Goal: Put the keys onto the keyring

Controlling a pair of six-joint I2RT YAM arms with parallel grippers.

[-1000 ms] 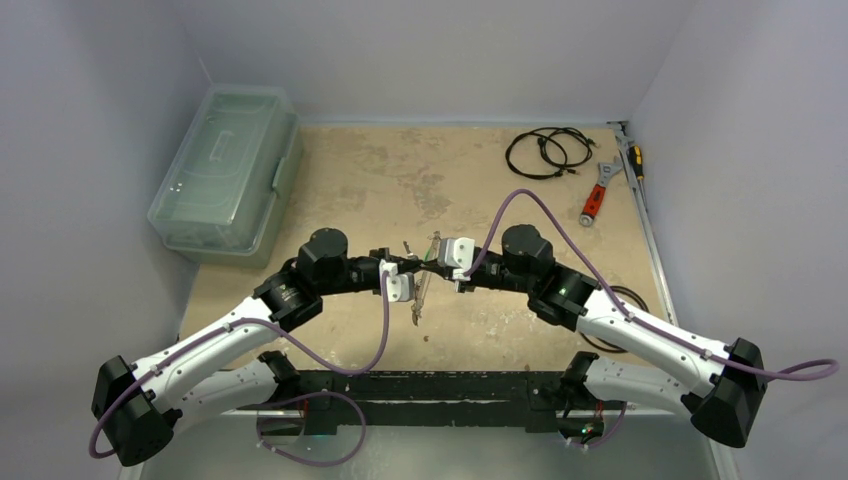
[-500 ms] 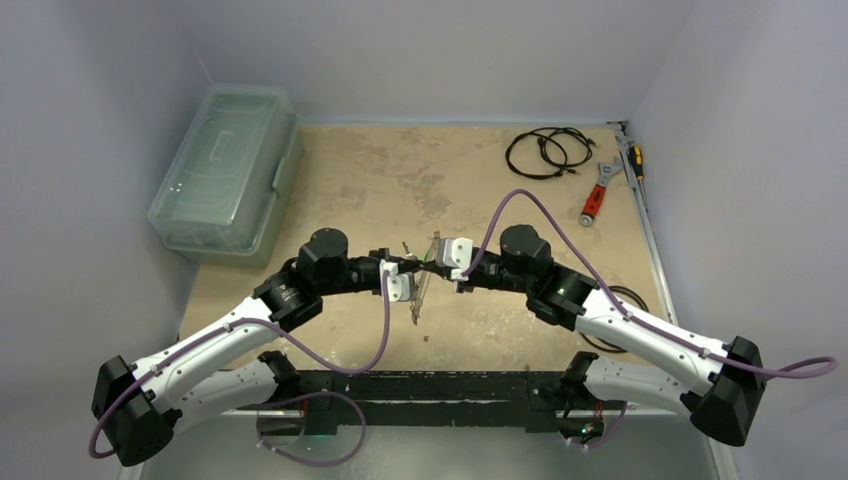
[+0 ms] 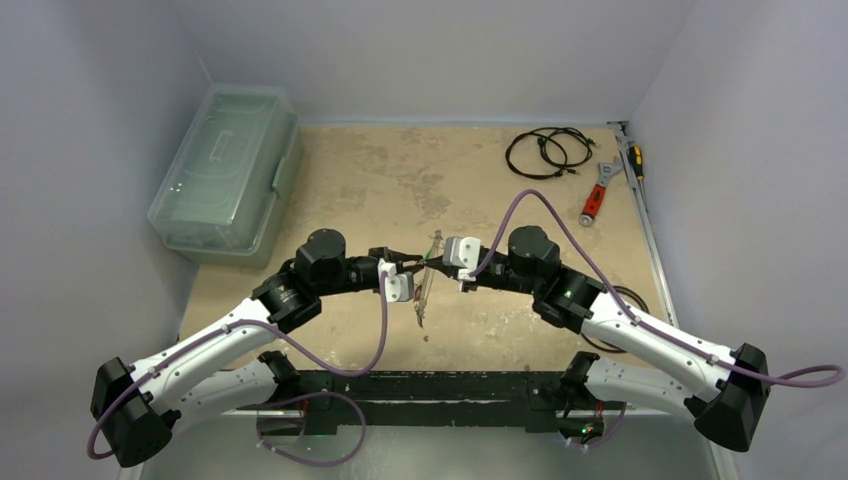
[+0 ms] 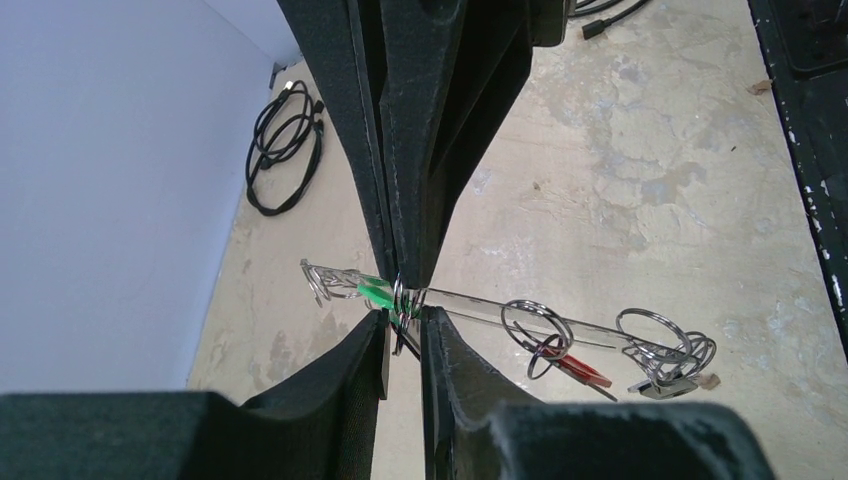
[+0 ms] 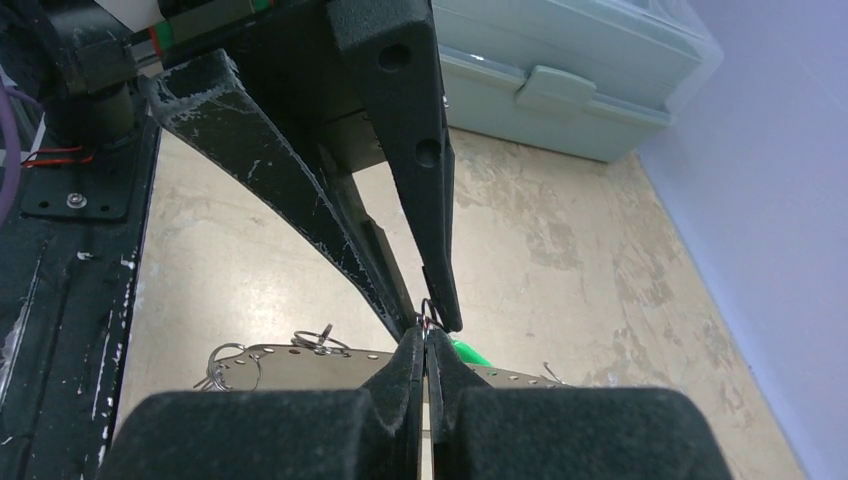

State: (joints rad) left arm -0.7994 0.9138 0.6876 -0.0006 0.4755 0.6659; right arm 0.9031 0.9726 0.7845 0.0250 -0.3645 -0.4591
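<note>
**Inspector:** Where is the keyring?

**Examiner:** The keyring [image 4: 480, 303] is held up between the two grippers, over the middle of the table [image 3: 380, 180]; from above it shows edge-on, running near to far; it is a flat silvery strip with small holes along its rim

**Inspector:** The right gripper?

**Examiner:** The right gripper [image 5: 425, 350] has its fingertips pressed together with no gap visible; they pinch the keyring at a small split ring [image 4: 399, 299] on its rim; a loop of that wire stands out just past the tips

**Inspector:** The left gripper?

**Examiner:** The left gripper [image 4: 403, 330] meets the right one tip to tip at the same spot; its pads [image 4: 450, 365] stand parted by a narrow gap, and the small split ring sits in that gap; whether either pad touches it, I cannot tell

**Inspector:** The keys?

**Examiner:** The green-tagged key [image 4: 373, 290] lies against the strip just far of the pinch point; whether it is threaded on, I cannot tell; the red-tagged key [image 4: 578, 369] hangs below a larger ring [image 4: 537, 322] on the near side of the pinch

**Inspector:** Surroundings?

**Examiner:** A clear plastic box [image 3: 225, 165] sits at the far left; a black cable coil [image 3: 540, 152] and a red-handled wrench [image 3: 593, 203] lie at the far right; all are well apart from the grippers
</note>
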